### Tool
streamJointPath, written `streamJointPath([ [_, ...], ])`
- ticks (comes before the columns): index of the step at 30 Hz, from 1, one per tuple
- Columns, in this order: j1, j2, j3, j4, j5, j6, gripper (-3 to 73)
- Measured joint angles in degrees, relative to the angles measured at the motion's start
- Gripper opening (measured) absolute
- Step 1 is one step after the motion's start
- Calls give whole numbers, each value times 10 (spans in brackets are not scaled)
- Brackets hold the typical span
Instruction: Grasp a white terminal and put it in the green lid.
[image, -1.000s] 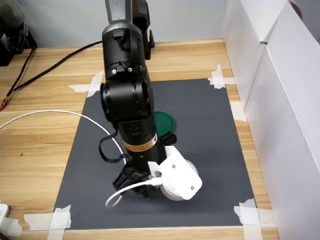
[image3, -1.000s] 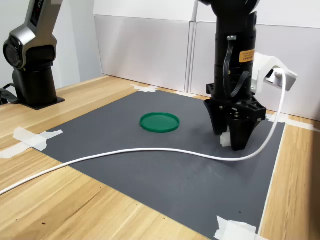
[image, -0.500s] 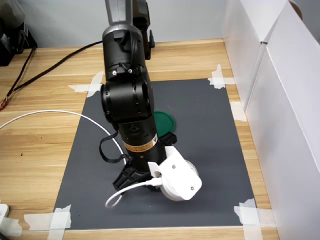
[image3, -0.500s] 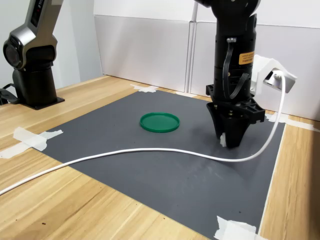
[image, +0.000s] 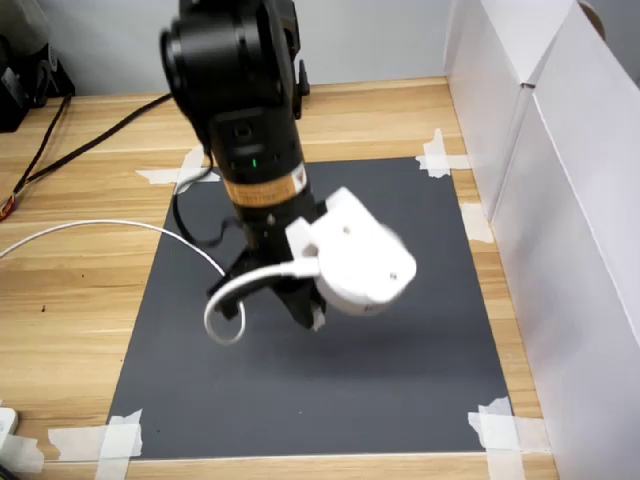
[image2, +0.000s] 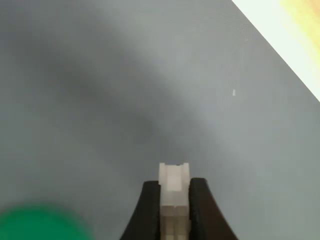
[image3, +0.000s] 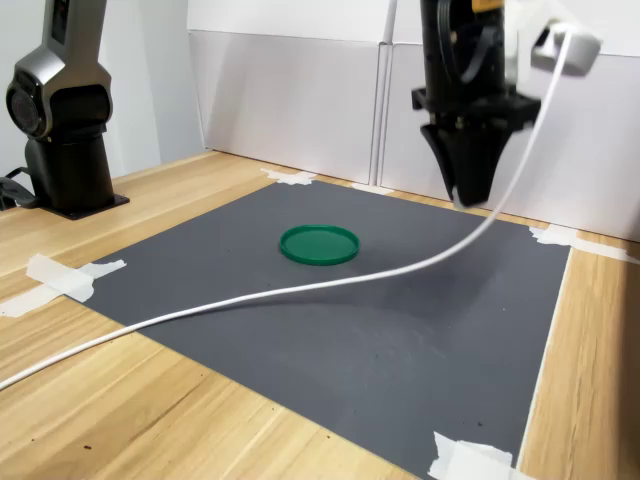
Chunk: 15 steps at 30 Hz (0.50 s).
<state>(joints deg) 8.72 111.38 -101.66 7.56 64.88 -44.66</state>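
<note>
In the wrist view my gripper (image2: 174, 186) is shut on the white terminal (image2: 174, 175), a tiny ridged block that sticks out beyond the two black fingers (image2: 149, 210). It hangs well above the dark mat. The green lid (image3: 319, 244) lies flat on the mat. In the second exterior view the gripper (image3: 468, 192) is high up and to the second exterior view's right of the lid. A blurred green edge of the lid (image2: 40, 224) shows in the wrist view. In the first exterior view the gripper (image: 311, 314) is in the air and the arm hides the lid.
A white cable (image3: 300, 289) runs from the wrist camera (image: 350, 255) across the grey mat (image3: 350, 350) and the wooden table. White tape strips (image: 100, 438) hold the mat's corners. White boxes (image: 560, 200) stand along one side. A second arm's base (image3: 65, 150) stands off the mat.
The gripper closed on the terminal down at the mat, then rose high with it and shifted towards the lid. The cable lifted with it.
</note>
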Motion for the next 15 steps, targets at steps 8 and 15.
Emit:
streamJointPath([
  [8,19,-96,34,5,46,-16,84],
  [15,29,-166,177,-19,12,-20,85],
])
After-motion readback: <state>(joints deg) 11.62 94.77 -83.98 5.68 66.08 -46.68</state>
